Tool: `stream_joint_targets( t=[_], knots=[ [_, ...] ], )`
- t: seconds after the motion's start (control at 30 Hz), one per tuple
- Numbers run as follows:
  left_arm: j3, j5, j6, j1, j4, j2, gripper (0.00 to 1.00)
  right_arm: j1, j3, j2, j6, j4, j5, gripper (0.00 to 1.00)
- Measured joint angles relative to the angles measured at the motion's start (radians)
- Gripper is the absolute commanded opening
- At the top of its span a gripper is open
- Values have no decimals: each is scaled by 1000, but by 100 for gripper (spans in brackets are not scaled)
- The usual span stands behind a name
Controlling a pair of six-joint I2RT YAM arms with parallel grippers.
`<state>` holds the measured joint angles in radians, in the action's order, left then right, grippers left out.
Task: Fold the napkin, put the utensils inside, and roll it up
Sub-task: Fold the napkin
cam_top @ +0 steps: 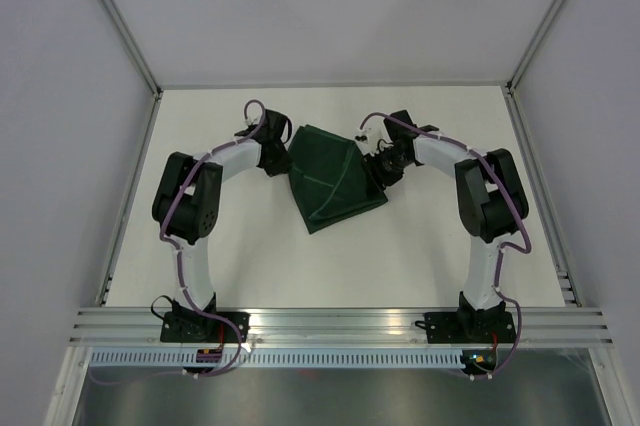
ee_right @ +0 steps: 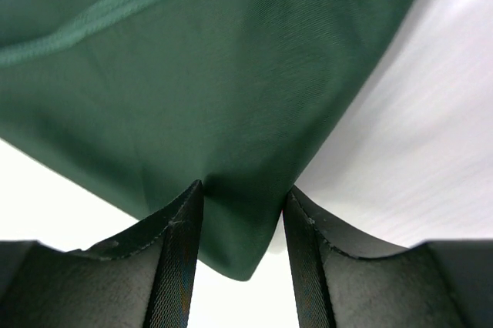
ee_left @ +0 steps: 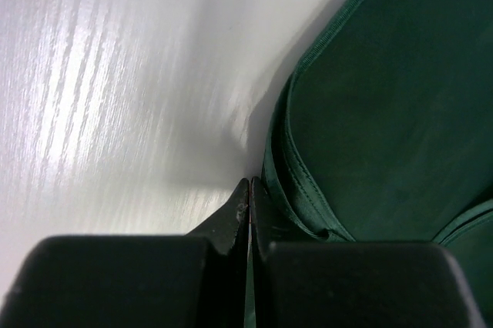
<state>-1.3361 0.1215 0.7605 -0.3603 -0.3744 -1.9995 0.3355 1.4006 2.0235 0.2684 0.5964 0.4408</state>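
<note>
The dark green napkin lies partly folded and rumpled on the white table, between my two grippers. At its left edge my left gripper is shut. The left wrist view shows the fingertips of the left gripper pressed together with a thin green sliver of the napkin between them. My right gripper is at the cloth's right side. In the right wrist view the right gripper is open, and a corner of the napkin hangs loosely between its fingers. No utensils are in view.
Grey walls and aluminium rails close in the table on the left, back and right. A slotted metal rail carrying both arm bases runs along the near edge.
</note>
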Motion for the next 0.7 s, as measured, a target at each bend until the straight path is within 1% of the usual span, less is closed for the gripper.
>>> stream_joint_targets(
  t=[0.33,0.7],
  knots=[
    [-171,-54,-73,0,-74,-106,2,2,-116,-79,34,68,53,51],
    [-311,-106,-121,-2,-135,-192,2,19,-160,-100,40,145,129,52]
  ],
)
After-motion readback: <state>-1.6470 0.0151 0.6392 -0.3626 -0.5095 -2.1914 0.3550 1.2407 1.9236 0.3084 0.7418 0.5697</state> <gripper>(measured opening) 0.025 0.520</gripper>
